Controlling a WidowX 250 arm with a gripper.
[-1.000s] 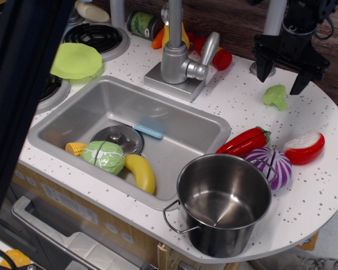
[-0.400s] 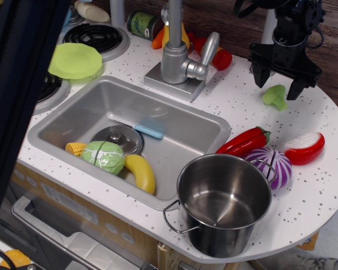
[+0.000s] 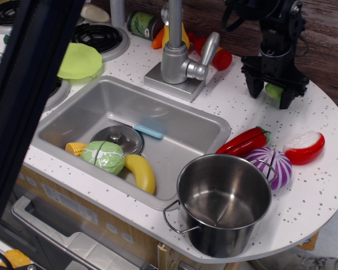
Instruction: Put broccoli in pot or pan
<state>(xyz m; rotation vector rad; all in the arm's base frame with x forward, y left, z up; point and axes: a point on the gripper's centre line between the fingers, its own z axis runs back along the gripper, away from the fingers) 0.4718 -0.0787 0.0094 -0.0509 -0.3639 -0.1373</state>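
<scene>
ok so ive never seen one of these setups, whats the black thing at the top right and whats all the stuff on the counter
The black thing is the robot arm's gripper, its two-fingered hand. One camera looks down at a toy kitchen counter from the front. The fingers stand open on either side of a small green toy broccoli, which sits on the counter; nothing is lifted yet. At the front stands an empty steel pot. Beside it lie a red pepper, a purple onion and a red-and-white slice of toy food. In the sink are a cabbage, a banana, corn and a steel lid. The dark bar on the left is something blurred near the camera.
</scene>
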